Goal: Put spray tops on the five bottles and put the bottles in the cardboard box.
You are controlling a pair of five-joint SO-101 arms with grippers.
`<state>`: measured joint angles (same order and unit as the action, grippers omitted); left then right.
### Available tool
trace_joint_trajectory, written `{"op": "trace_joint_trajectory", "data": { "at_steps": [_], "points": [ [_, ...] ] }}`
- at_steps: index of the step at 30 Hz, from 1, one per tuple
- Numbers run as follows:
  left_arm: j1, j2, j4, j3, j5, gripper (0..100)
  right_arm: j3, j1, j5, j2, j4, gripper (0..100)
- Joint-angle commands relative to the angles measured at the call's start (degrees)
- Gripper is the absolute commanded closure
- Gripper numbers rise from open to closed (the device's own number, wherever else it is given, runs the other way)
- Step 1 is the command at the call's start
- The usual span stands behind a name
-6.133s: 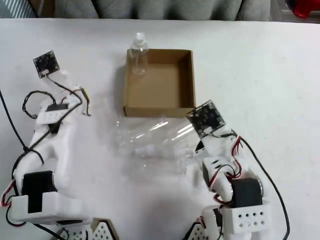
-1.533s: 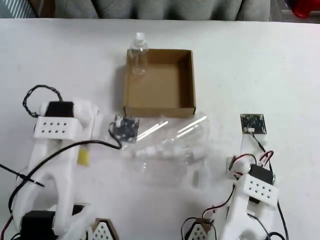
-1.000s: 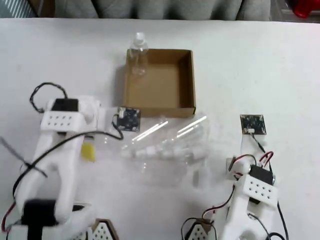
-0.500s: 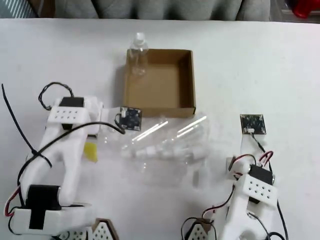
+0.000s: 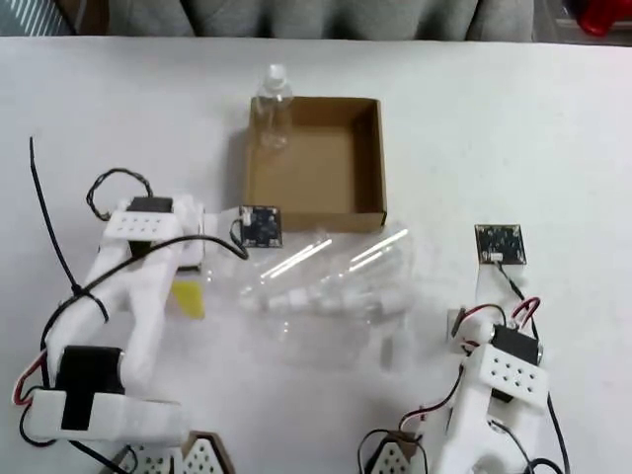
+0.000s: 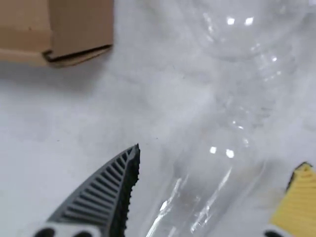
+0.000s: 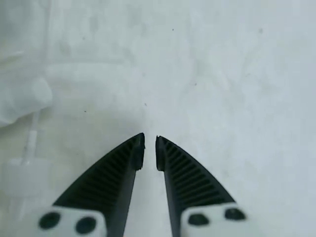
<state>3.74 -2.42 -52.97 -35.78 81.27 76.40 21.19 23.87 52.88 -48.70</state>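
One bottle (image 6: 197, 192) lies inside the wide-open left gripper (image 6: 219, 160).
Its length points away from that gripper; the right gripper (image 7: 149, 148) is closed, empty and farther off.

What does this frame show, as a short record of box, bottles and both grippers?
cardboard box: on the table, top open
upright bottle: white top on, at the box's far left corner
loose bottles: clear, lying heaped in front of the box
left gripper: open, straddling one of the loose bottles
right gripper: shut, empty, over bare table
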Motion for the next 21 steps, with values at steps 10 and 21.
{"op": "trace_joint_trajectory", "data": {
  "at_steps": [10, 21],
  "points": [
    [-1.1, -0.31, -0.44, -2.29, -0.88, 93, -0.26, 0.66, 0.18, 0.75, 0.66, 98.1],
    [-1.19, -0.57, -12.48, -1.14, -13.98, 97, -0.18, 0.66, 0.18, 0.75, 0.48, 98.1]
  ]
}}
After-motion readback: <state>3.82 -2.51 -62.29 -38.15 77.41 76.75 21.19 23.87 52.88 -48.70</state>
